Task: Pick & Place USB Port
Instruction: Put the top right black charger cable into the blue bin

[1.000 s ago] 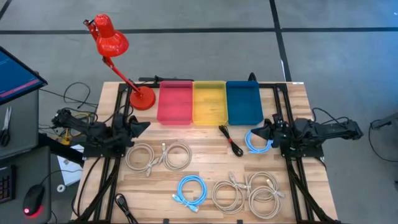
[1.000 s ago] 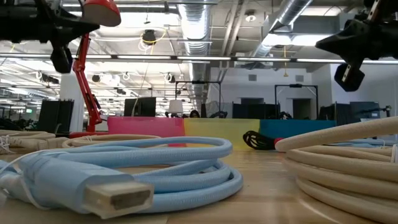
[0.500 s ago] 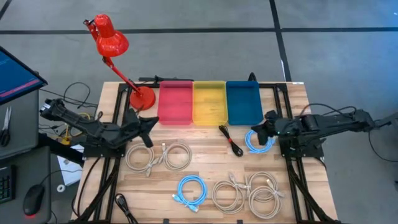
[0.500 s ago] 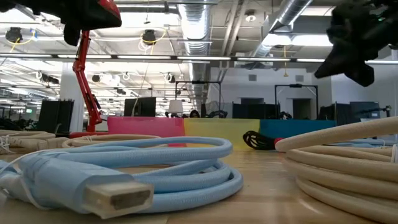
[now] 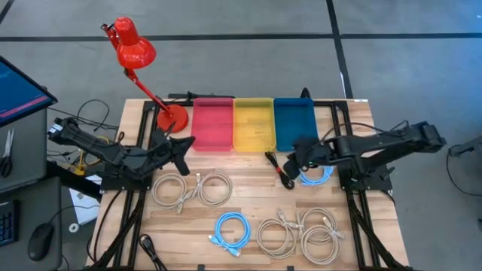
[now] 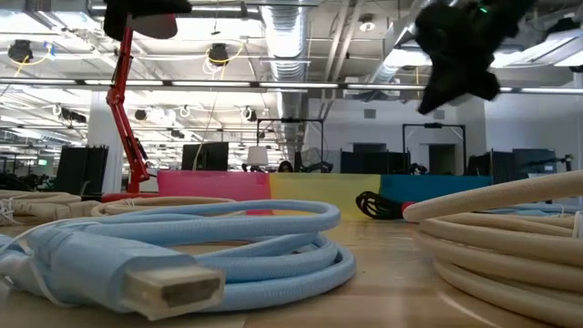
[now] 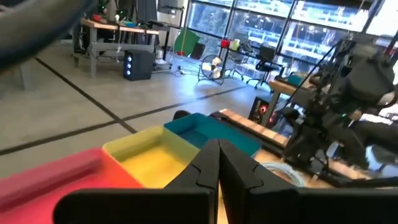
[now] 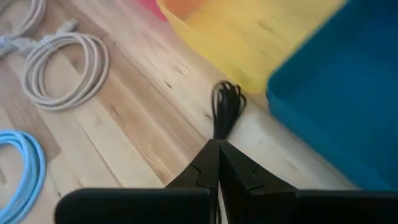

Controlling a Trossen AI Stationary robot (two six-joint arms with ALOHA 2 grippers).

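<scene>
A small black coiled cable (image 5: 279, 170) lies flat on the wood just in front of the yellow bin (image 5: 254, 123); it also shows in the right wrist view (image 8: 227, 104). My right gripper (image 5: 294, 160) hovers shut just right of it, above the table, touching nothing; its fingers (image 8: 219, 155) point at the coil. My left gripper (image 5: 188, 141) is shut too, in the air in front of the red bin (image 5: 213, 123), with its closed fingers (image 7: 217, 155) facing the bins. A light blue cable (image 5: 316, 173) lies partly under my right arm.
The blue bin (image 5: 295, 123) stands right of the yellow one. A red desk lamp (image 5: 172, 118) sits at the far left corner. Beige coils (image 5: 184, 190) lie under my left arm, more beige coils (image 5: 301, 229) and a blue coil (image 5: 232, 229) lie near the near edge.
Both arms have reached out from their side rests over the table. My right gripper has travelled toward the table's left, as far as the black coil. My left gripper has moved toward the right, in front of the red bin. No cable has moved.
</scene>
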